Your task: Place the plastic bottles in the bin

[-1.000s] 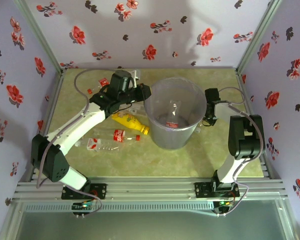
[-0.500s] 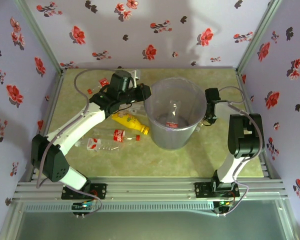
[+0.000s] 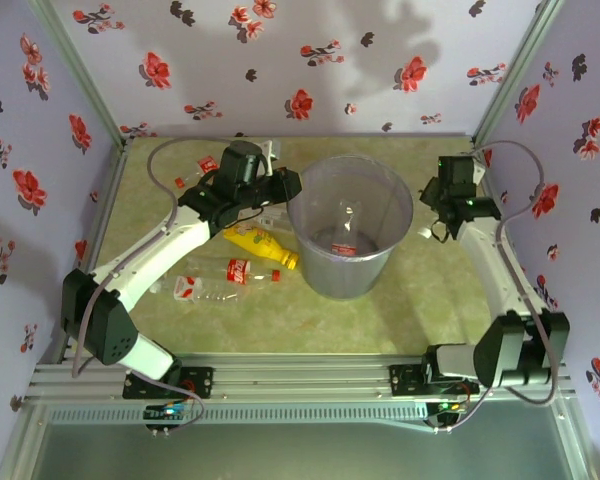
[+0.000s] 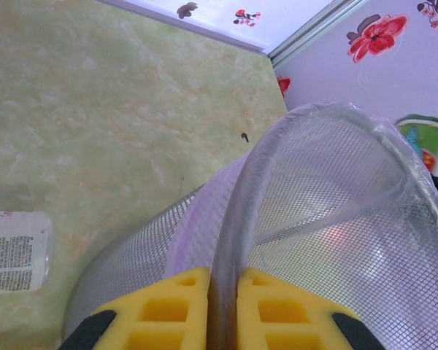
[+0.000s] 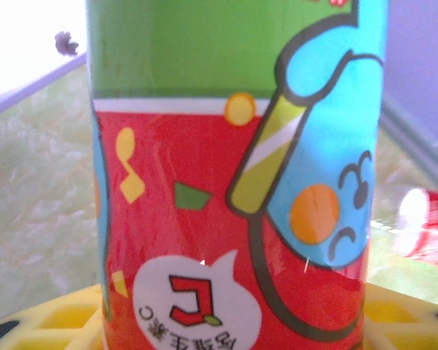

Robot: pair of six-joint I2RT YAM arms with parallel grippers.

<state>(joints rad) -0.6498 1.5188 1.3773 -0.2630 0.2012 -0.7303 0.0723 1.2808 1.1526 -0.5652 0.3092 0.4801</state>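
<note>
The bin (image 3: 350, 225) stands mid-table, and my left gripper (image 3: 287, 186) is shut on its left rim. The left wrist view shows the yellow fingers (image 4: 175, 306) pinching the bin's rim (image 4: 237, 219). One clear bottle with a red label (image 3: 345, 240) lies inside the bin. My right gripper (image 3: 450, 185) is near the back right corner, shut on an upright bottle with a green, red and blue label (image 5: 233, 182). A yellow bottle (image 3: 260, 243) and two clear crushed bottles (image 3: 238, 271) (image 3: 185, 289) lie left of the bin. A white-labelled bottle (image 4: 14, 250) lies on the floor.
A small red-labelled bottle (image 3: 208, 163) lies near the back left. Another red-labelled bottle (image 5: 427, 226) lies on the floor beyond my right gripper. Flowered walls close in the green floor (image 3: 420, 310) on three sides. The metal rail (image 3: 300, 380) runs along the front.
My right arm has swung from the bin's right side up toward the back right corner. The left arm and the bin have not moved.
</note>
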